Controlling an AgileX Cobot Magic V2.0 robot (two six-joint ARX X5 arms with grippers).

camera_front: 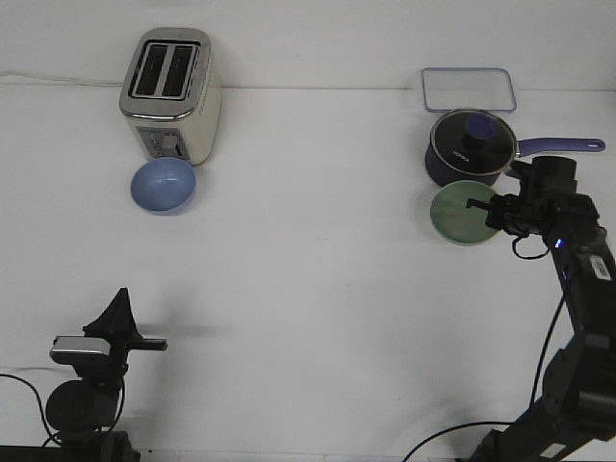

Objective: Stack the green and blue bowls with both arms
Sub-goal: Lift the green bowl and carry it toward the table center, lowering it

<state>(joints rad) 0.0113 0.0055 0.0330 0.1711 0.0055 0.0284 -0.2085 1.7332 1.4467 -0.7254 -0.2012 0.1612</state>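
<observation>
Nearest me on the left, the left gripper (123, 300) sits low over the near part of the white table (308, 289), pointing away, with nothing in it. Its fingers come together to a point from where I stand, though I cannot really tell whether they are fully closed. It is well apart from both bowls.

Further back on that side stands a cream toaster (171, 94), and just in front of it, almost touching its base, is the blue bowl (163, 185), upright and empty. Nothing is reaching for it.

The middle of the table is bare.

Over on the right, a clear flat container (468, 89) lies at the back, and in front of it sits a dark blue saucepan (467, 147) with a glass lid, handle pointing right. Just in front of the pan is the green bowl (465, 213). The right gripper (484, 205) has its fingers at the bowl's right rim, seemingly one on each side of the edge, but I cannot tell whether they have closed on it.

By my reckoning the job is barely begun: the bowls are far apart, and the blue one is untouched. The carrying and stacking are all left to do.
</observation>
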